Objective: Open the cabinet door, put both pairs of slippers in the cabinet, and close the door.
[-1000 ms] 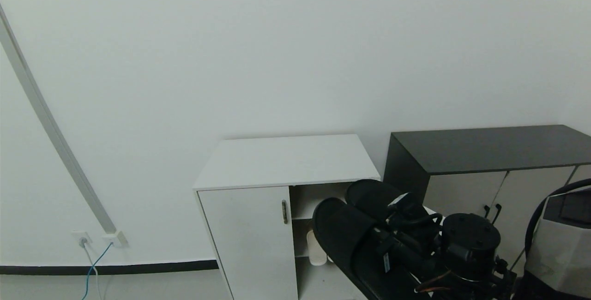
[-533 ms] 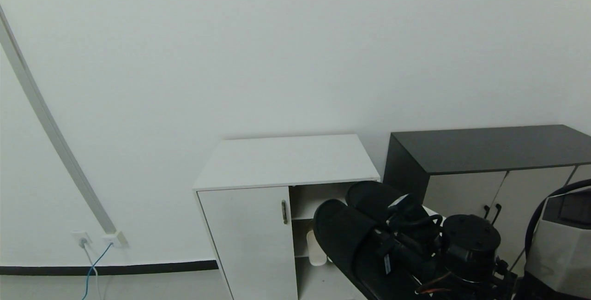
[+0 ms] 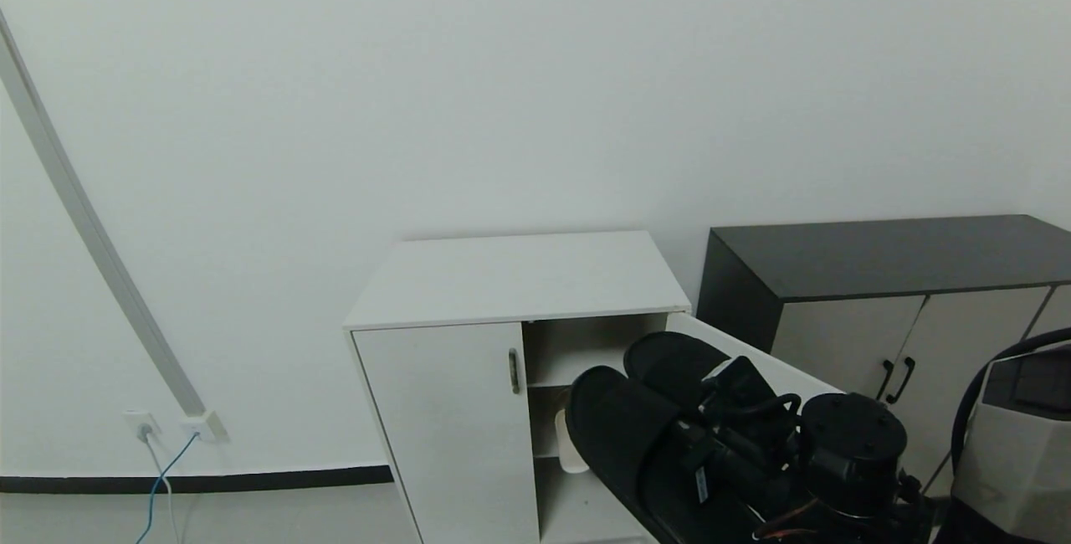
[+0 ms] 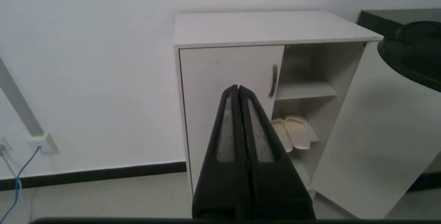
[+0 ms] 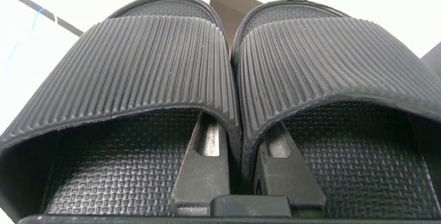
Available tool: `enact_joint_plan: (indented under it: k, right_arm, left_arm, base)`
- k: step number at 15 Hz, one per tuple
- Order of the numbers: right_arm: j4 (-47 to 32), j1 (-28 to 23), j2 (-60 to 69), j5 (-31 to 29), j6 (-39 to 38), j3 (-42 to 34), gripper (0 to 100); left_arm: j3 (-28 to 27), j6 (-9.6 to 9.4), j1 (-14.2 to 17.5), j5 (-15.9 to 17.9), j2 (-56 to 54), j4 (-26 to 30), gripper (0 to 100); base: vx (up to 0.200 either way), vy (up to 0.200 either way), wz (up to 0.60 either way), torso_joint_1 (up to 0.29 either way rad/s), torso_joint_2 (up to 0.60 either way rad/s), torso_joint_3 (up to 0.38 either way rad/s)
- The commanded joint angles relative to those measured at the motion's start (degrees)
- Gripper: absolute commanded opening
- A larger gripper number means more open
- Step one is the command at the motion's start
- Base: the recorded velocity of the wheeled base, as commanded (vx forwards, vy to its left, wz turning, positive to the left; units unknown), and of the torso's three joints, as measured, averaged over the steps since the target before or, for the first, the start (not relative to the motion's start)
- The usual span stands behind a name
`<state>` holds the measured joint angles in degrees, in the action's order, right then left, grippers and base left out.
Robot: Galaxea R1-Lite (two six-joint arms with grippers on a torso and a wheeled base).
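Before the open cabinet (image 3: 515, 276), the right tool (image 5: 238, 138) apparently pinches both black slippers (image 3: 623, 423) together; the left tool (image 4: 238, 96) is closed.

A white cabinet (image 3: 519, 280) is seen at 6 o'clock. Its right door (image 3: 753, 360) is swung open and its left door (image 3: 443, 427) is shut. Cream slippers (image 4: 295, 131) are laid side by side on an inside shelf (image 4: 306, 144). Black ribbed slippers (image 3: 636, 418) are held together by the right tool (image 5: 241, 165) at 5 o'clock, before the open side.

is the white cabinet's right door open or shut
Open. The right door stands swung outward, exposing shelves and pale slippers inside; the left door is shut.
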<state>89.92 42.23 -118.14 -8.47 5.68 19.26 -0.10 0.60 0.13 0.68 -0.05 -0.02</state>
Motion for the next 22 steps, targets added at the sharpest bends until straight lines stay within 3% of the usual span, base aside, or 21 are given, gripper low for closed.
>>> enact_joint_plan:
  k: [1, 9, 22]
  right_arm:
    - [0.08, 0.05, 0.01, -0.05, 0.03, -0.01, 0]
    - [0.08, 0.31, 0.01, 0.03, 0.03, -0.36, 0]
    - [0.08, 1.1, 0.01, 0.03, 0.03, -1.24, 0]
  left_arm:
    - [0.01, 0.02, 0.04, 0.02, 0.05, 0.02, 0]
    - [0.01, 0.11, 0.04, 0.02, 0.05, 0.02, 0]
    - [0.01, 0.02, 0.04, 0.11, 0.05, 0.02, 0]
  base:
    - [0.0, 0.0, 0.0, -0.159, 0.35, 0.203]
    - [0.0, 0.0, 0.0, -0.162, 0.38, 0.209]
    - [0.0, 0.0, 0.0, -0.209, 0.53, 0.319]
